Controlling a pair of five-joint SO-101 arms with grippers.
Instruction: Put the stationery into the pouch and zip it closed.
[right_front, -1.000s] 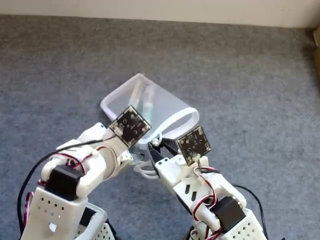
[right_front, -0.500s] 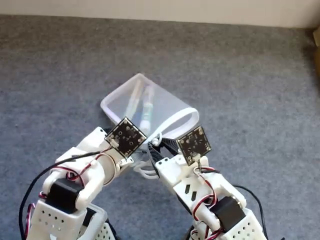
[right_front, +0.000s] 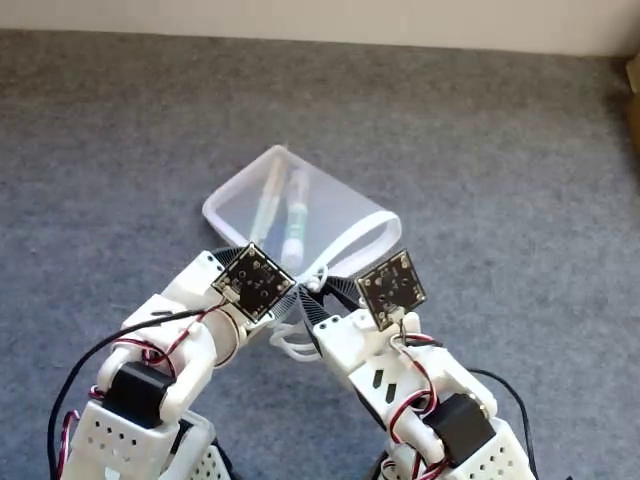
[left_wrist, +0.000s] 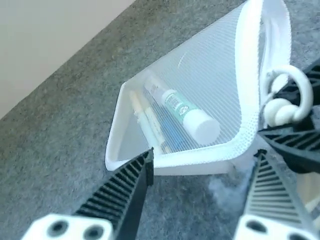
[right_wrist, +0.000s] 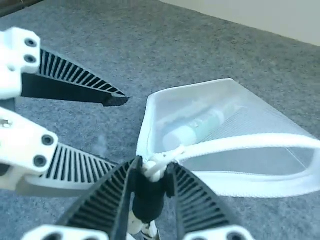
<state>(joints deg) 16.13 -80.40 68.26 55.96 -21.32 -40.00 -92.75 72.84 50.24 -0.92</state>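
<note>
Left gripper (left_wrist: 205, 154) (jaws wide) drawn back within 1 s to the mouth of the translucent white mesh pouch (right_front: 322, 205); white zipper pull (left_wrist: 281, 111) pinched by right gripper (right_wrist: 153, 164); zipping judged next.

Your left arm (right_front: 180, 320) and right arm (right_front: 350, 352): smooth white shells, black motor blocks (right_front: 135, 392), looping red, black and white cables (right_front: 150, 350). Square black camera boards (right_front: 257, 282) with small dots sit at each wrist. Fingers (left_wrist: 122, 192): black, ribbed, on white screw-holed mounts (left_wrist: 65, 229).
</note>
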